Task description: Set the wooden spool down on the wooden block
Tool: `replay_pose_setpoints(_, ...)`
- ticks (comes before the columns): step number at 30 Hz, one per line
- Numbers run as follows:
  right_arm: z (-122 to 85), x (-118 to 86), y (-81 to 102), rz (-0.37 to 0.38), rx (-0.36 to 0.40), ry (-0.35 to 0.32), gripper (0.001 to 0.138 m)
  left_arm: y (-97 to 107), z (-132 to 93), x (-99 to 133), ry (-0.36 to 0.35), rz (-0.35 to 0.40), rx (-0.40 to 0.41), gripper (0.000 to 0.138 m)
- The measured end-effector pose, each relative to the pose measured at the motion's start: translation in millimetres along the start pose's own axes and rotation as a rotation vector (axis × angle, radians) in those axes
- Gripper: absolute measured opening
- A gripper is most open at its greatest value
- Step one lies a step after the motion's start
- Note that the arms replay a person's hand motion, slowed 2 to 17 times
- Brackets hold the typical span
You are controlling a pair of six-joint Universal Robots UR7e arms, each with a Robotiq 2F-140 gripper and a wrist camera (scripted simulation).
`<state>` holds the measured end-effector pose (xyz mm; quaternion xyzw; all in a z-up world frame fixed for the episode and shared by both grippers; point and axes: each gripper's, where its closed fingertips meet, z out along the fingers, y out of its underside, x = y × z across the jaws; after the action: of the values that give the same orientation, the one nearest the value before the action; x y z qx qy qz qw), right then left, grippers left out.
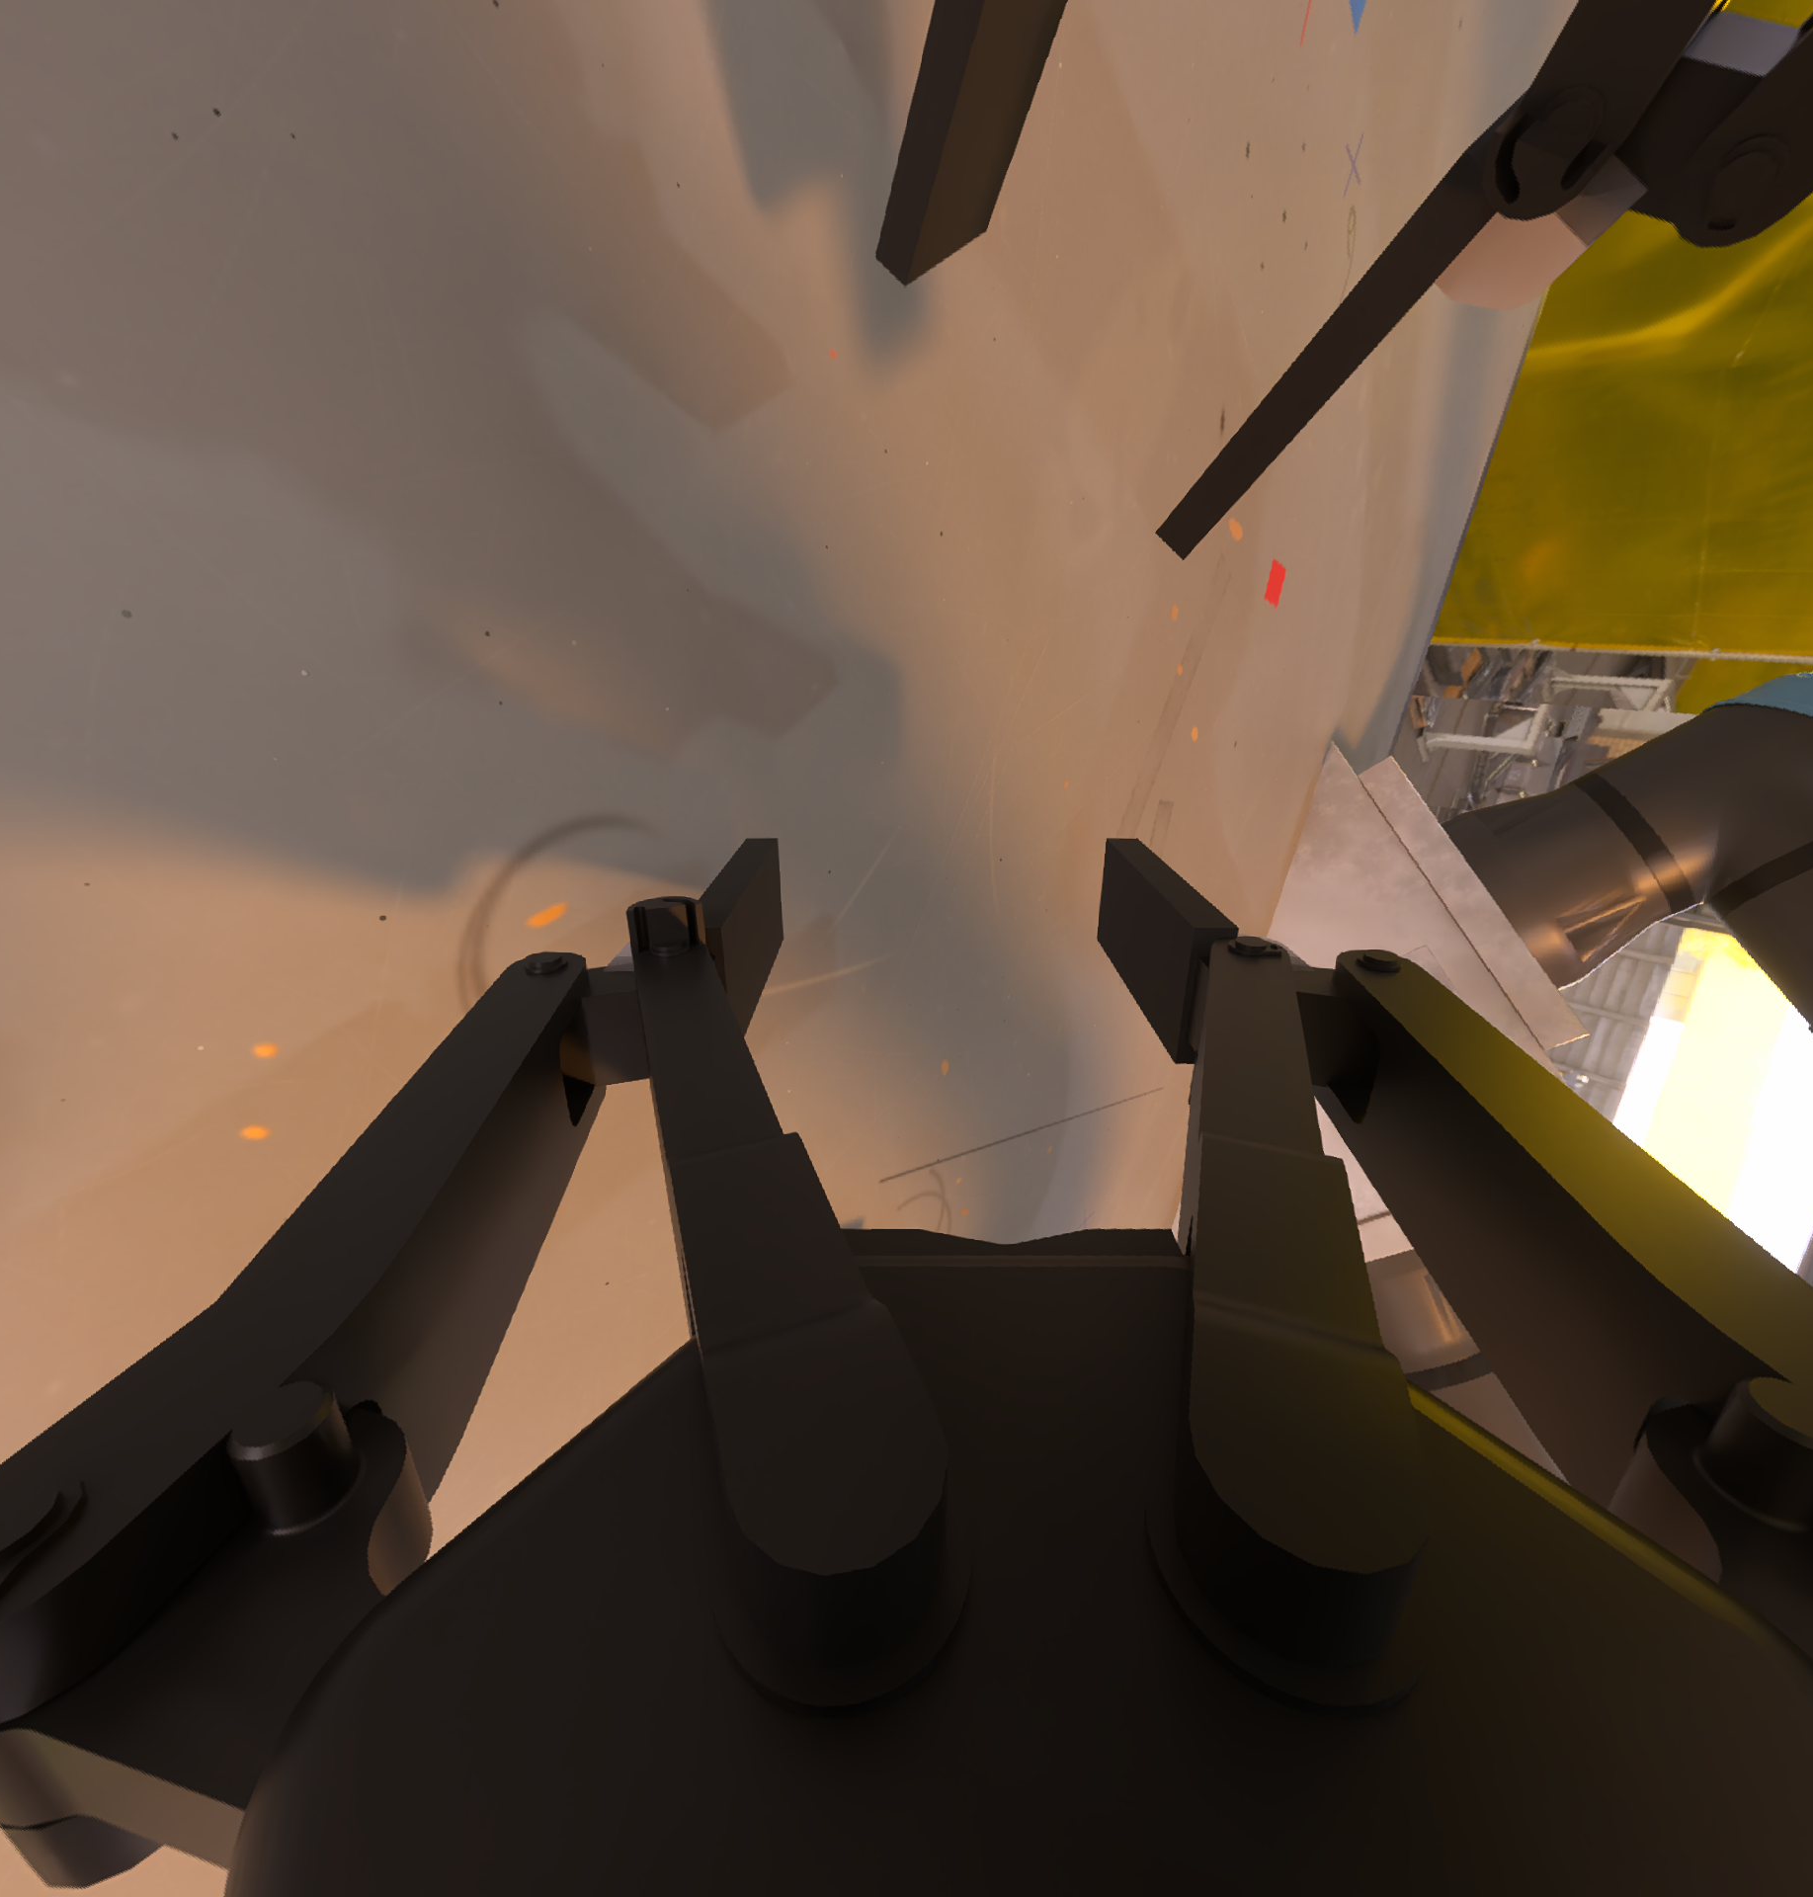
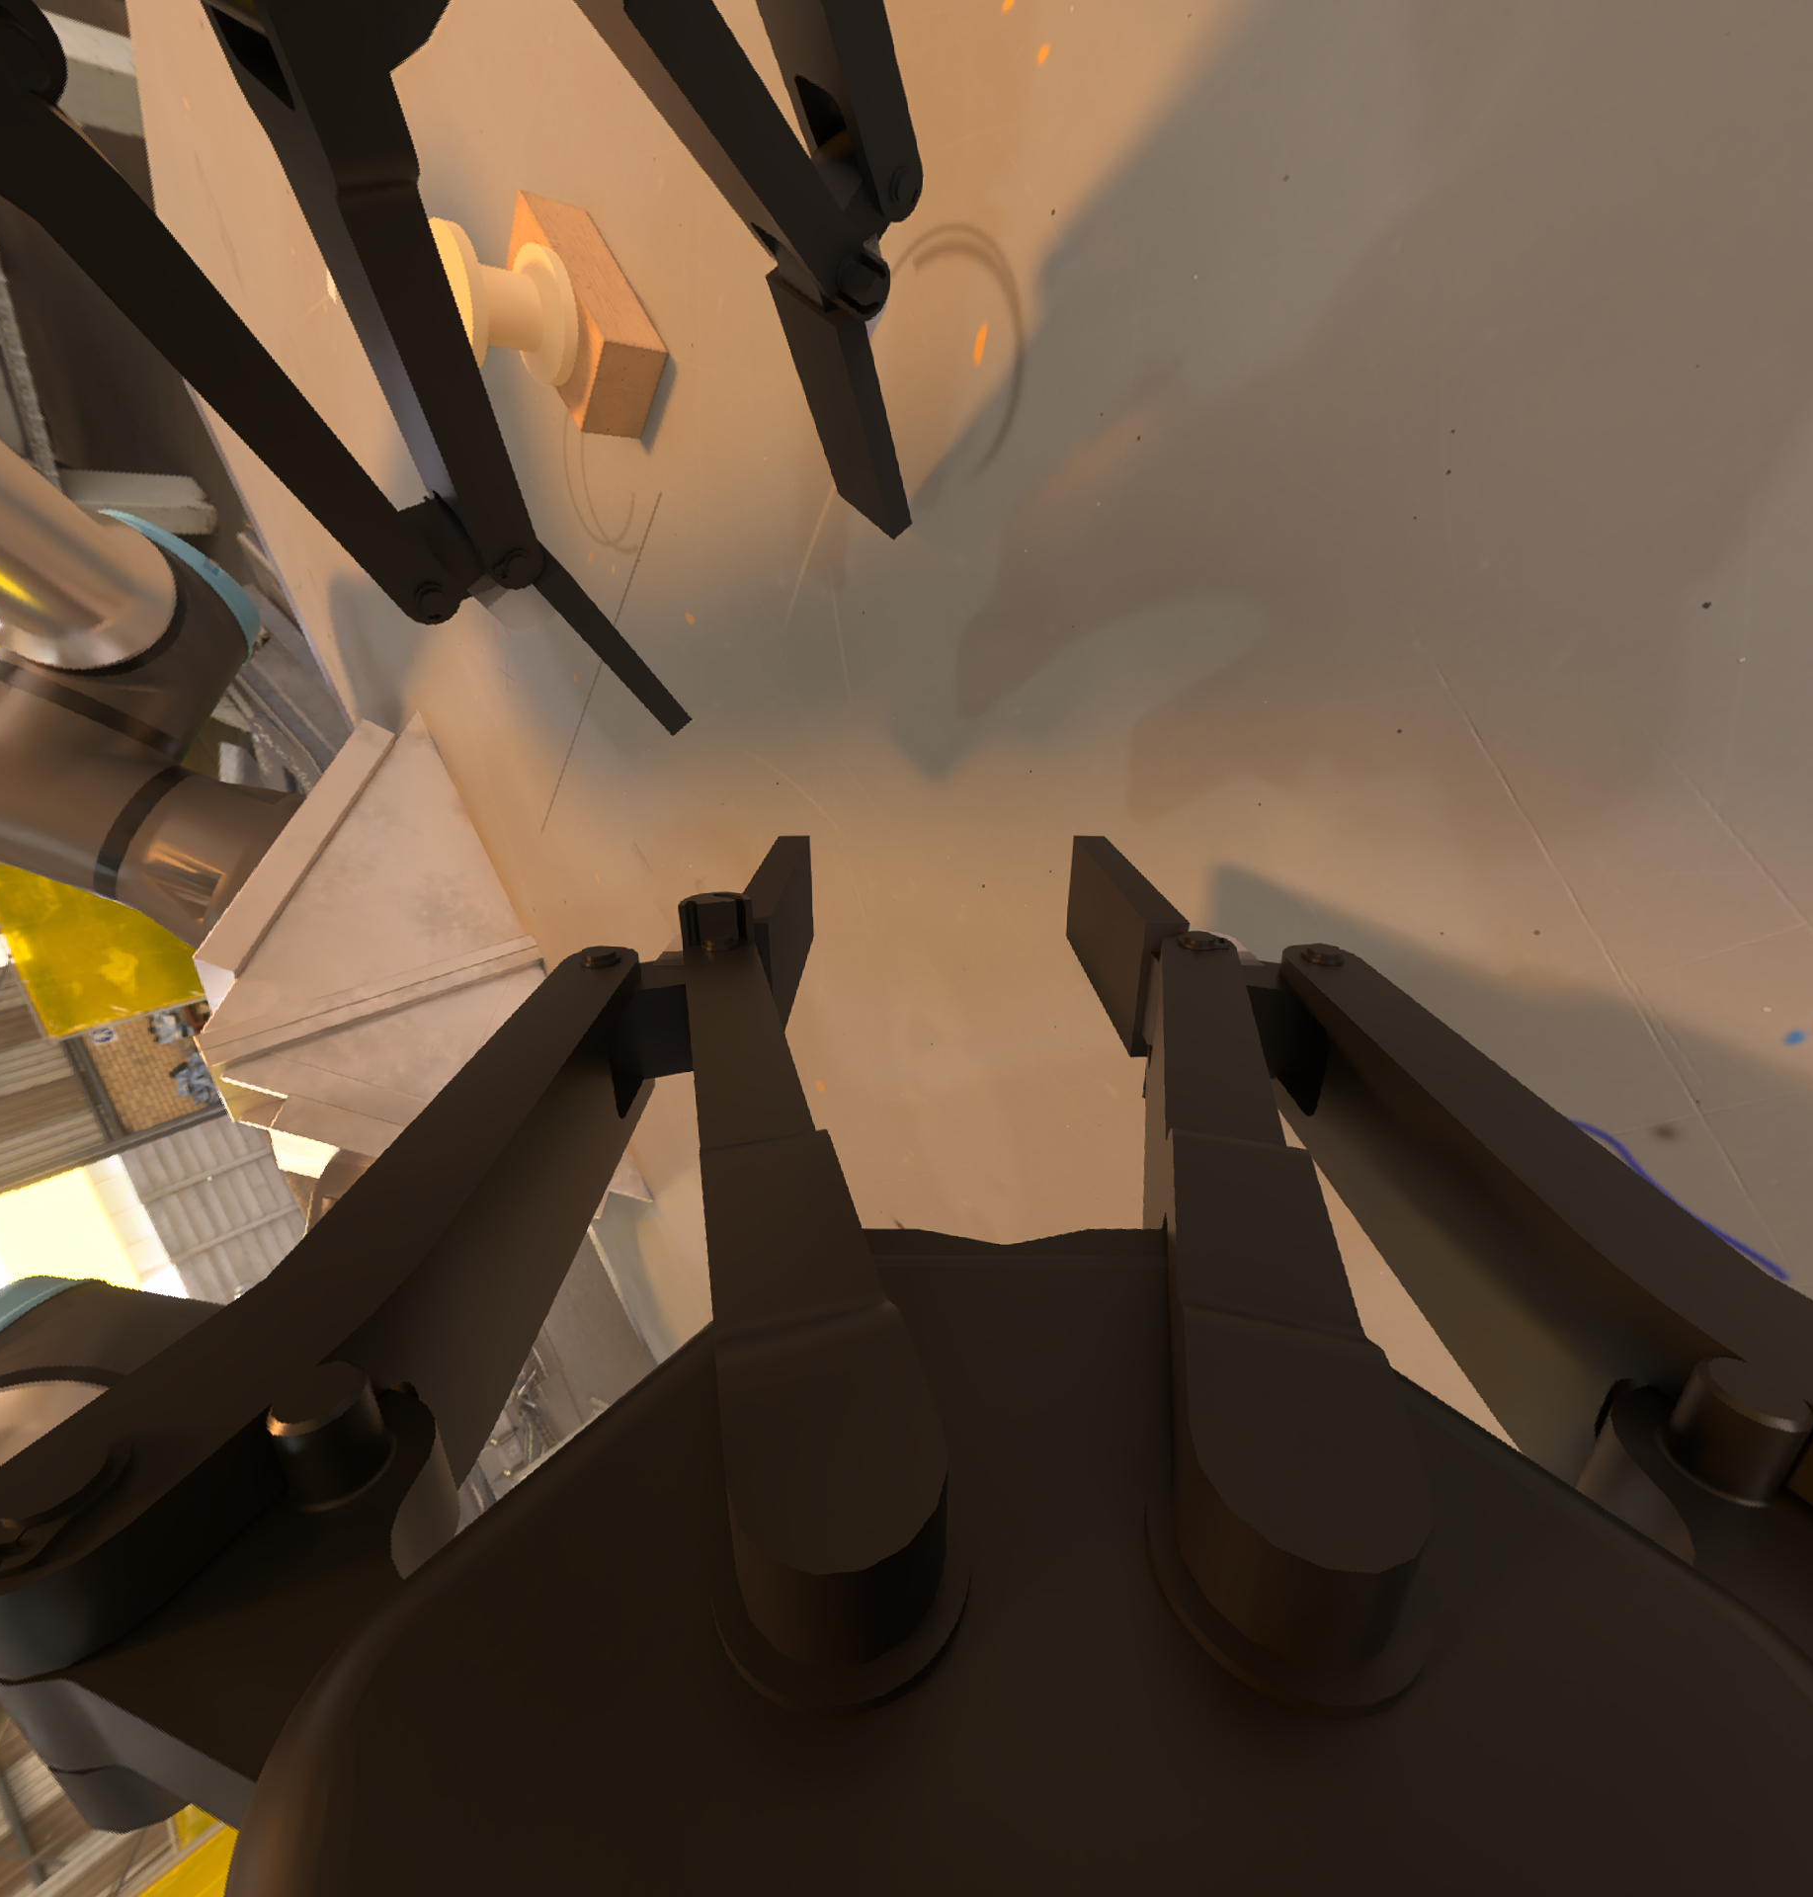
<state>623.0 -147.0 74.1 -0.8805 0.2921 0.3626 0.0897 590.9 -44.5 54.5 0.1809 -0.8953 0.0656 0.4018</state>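
In the right wrist view a pale wooden spool stands with one flange against the top face of a tan wooden block, which lies on the table. A finger of the left gripper partly hides the spool's other flange. My left gripper hangs open and empty near them, apart from both. My right gripper is open and empty over bare table. In the left wrist view the left gripper is open with nothing between its fingers, and the right gripper shows open beyond it. Spool and block do not show there.
A grey metal mounting plate and a robot arm's base stand at the table's edge; they also show in the left wrist view, plate and arm. A yellow curtain hangs beyond the edge.
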Motion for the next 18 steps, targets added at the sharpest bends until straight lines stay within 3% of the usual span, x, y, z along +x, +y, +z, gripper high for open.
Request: replay_pose_setpoints(18,-4.7,3.1,-5.5,0.019,0.041,0.077,0.071,-0.4,1.0,-2.6,-0.002,-0.03,0.009,0.086)
